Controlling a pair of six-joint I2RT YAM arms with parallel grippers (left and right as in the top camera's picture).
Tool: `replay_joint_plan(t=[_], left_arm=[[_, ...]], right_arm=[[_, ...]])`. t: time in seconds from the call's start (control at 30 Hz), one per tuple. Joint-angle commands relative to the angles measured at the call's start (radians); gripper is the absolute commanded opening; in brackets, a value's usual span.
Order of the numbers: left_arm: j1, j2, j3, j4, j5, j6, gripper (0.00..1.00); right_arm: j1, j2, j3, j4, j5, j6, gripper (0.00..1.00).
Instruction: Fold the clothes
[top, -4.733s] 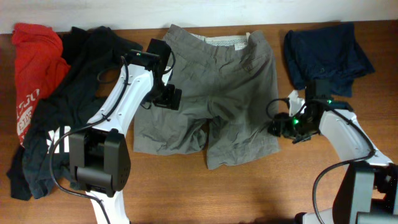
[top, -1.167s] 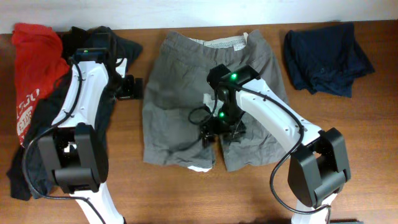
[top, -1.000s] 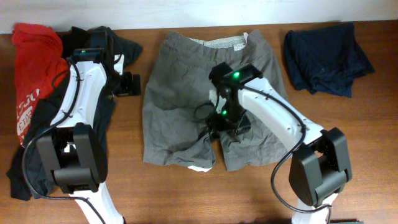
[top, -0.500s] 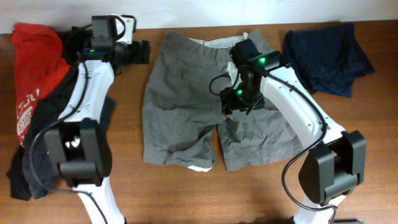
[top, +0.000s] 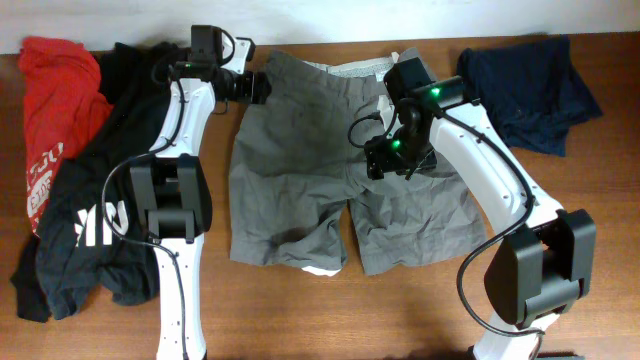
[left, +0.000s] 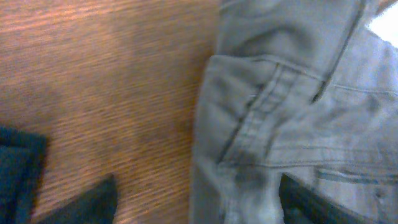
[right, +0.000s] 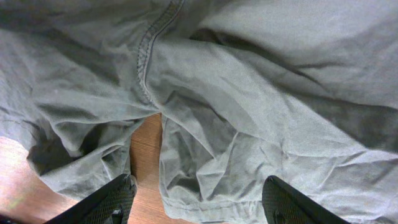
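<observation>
The shorts (top: 300, 170) lie spread flat in the middle of the table (top: 600, 250), waistband (top: 360, 66) at the far edge and both wide legs pointing near. They are grey-khaki, with a pale lining showing inside the waistband. A small pale patch peeks out at the near hem of the left leg. The cloth is creased all over, most deeply around the crotch, where a sliver of wood shows between the legs in the right wrist view.

The left gripper (top: 260, 87) sits at the far left corner of the waistband. Its fingers (left: 93, 202) are spread, one over bare wood and the other over the cloth, and they pinch nothing. The right gripper (top: 383, 165) hangs over the right half of the shorts just above the crotch, its fingers (right: 109, 200) wide apart and empty.

On the left side a black tee (top: 110, 190) with white print lies crumpled. A red tee (top: 55, 110) with white lettering sits bunched at the far left corner beside it. A navy garment (top: 525, 90) lies loosely folded at the far right, apart from the shorts.

The table is brown wood with a fine straight grain. A pale wall (top: 320, 15) runs along its far edge. The shorts look like soft woven cotton, with double-stitched seams and a pocket edge visible up close.
</observation>
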Motion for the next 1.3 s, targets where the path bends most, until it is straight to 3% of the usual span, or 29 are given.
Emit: replay_joint_plan(t=[0.0,0.07,0.23,0.53,0.73,1.0,1.2,1.27], left_arm=[[-0.015,0.031,0.037,-0.032,0.049,0.015,0.18],[-0.025,0.031,0.037,-0.066,0.05,0.015,0.01],[-0.032,0.031,0.037,-0.167,0.051,0.014,0.01],[-0.016,0.03,0.038,-0.202,0.052,0.014,0.0],[0.043,-0.004,0.061,-0.276,0.024,-0.064,0.0],[0.164,-0.102,0.061,-0.514,-0.025,-0.084,0.01],[0.213,-0.132,0.061,-0.673,-0.063,-0.052,0.01],[0.216,-0.135,0.061,-0.7,-0.078,-0.045,0.01]], right_arm=[[-0.002,-0.022,0.018,-0.002,0.014,-0.006,0.71],[-0.002,-0.022,0.018,0.0,0.02,-0.006,0.71],[-0.017,-0.022,0.018,0.017,0.055,-0.005,0.71],[-0.069,-0.022,0.018,0.016,0.047,-0.006,0.71],[-0.069,-0.022,0.018,0.047,0.062,-0.006,0.71],[-0.069,0.002,0.016,0.143,0.061,-0.006,0.71],[-0.069,0.074,0.011,0.184,0.057,-0.005,0.65],[-0.069,0.102,0.011,0.161,0.029,-0.005,0.57]])
